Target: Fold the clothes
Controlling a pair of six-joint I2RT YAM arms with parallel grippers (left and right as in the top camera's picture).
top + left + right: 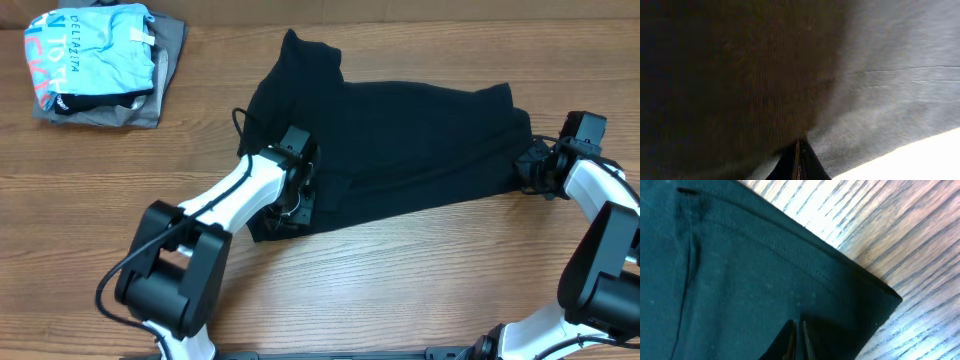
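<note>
Grip check | left tool (799,155) and right tool (797,330) are both pinching black T-shirt (400,140) edges | advising: lifting evenly, keeping fabric taut over surface (400,290)

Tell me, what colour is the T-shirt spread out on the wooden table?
The T-shirt is plain black, with no print showing; the overhead view shows it best.

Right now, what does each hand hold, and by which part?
Both hold the black T-shirt: the left hand pinches fabric at its left side, the right hand the hemmed edge near its right-end corner.
</note>
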